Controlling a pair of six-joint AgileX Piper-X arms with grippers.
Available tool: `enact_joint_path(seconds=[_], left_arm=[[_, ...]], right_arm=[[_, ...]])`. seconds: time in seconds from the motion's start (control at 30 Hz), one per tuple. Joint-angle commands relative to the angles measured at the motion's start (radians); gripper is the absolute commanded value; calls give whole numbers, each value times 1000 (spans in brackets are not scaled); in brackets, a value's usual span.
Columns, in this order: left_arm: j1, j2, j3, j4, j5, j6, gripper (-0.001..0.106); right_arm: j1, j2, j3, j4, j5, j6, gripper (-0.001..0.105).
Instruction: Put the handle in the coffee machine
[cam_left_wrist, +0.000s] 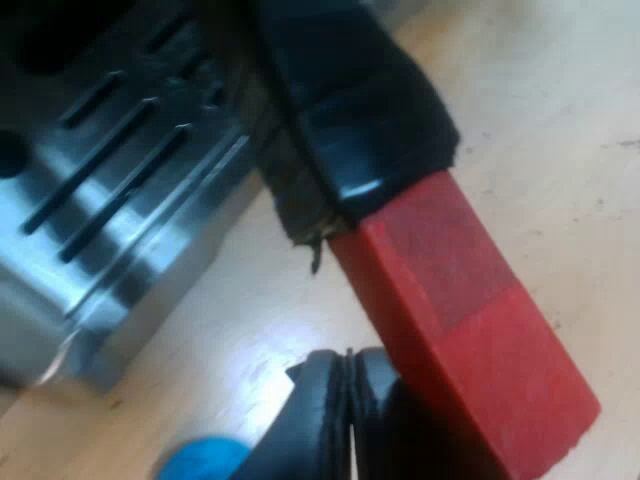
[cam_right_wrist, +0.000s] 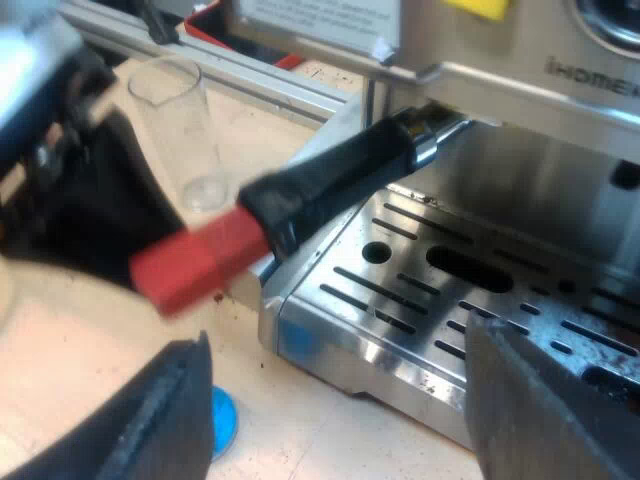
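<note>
We see the holder's dark handle (cam_right_wrist: 340, 175) reaching slantwise out from under the front of the espresso machine (cam_right_wrist: 520, 90), its metal collar (cam_right_wrist: 428, 143) tucked just beneath the machine's brew head; the holder's basket end is hidden there, so we cannot tell whether it is locked in. The handle passes above a corner of the slotted drip tray (cam_right_wrist: 450, 300), and its red end (cam_right_wrist: 195, 262) sticks out past the tray over the wooden table (cam_right_wrist: 80, 350). Our left gripper (cam_right_wrist: 85, 215) sits as a dark mass right at that red end. In its own wrist view the red block (cam_left_wrist: 470, 330) runs close alongside the gripper's black padding, with the handle's dark part (cam_left_wrist: 350, 100) just beyond it and the tray's slots (cam_left_wrist: 110, 190) near. Whether the left gripper is clasping the handle we cannot tell. Our right gripper (cam_right_wrist: 350, 420) hangs over the tray's front edge with its two black fingers (cam_right_wrist: 180, 420) spread wide and nothing between them. A measuring glass (cam_right_wrist: 175, 120) stands upright on the table beyond the red end, apart from it. A blue tamper (cam_right_wrist: 222, 420) lies on the table near the tray's corner, just beside one right finger.
</note>
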Motion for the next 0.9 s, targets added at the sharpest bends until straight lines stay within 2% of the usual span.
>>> enact_joint_path(seconds=[0.03, 0.13, 0.33, 0.37, 0.4, 0.53, 0.67, 0.8, 0.9], left_arm=[[-52, -15, -1, -16, 85, -51, 0], [-89, -15, -1, -75, 85, -104, 0], [-120, -15, -1, -132, 95, -111, 0], [-125, -15, -1, -152, 136, -111, 0], [-125, -15, -1, -192, 217, -111, 0], [-125, -15, -1, -254, 274, -124, 0], [-125, -15, -1, -318, 395, -149, 0], [-125, -15, -1, -295, 388, -149, 0], [-118, -15, -1, -240, 267, -149, 0]], right_arm=[[1, -28, -3, 20, 11, 23, 58], [1, -52, -3, 69, 34, 47, 58], [1, -95, -3, 167, 95, 68, 58], [1, -99, -3, 171, 97, 68, 58], [1, -102, -3, 173, 97, 68, 58], [1, -102, -3, 172, 97, 68, 58], [1, -102, -3, 172, 97, 68, 58], [1, -102, -3, 172, 97, 68, 58], [1, -102, -3, 172, 97, 68, 58]])
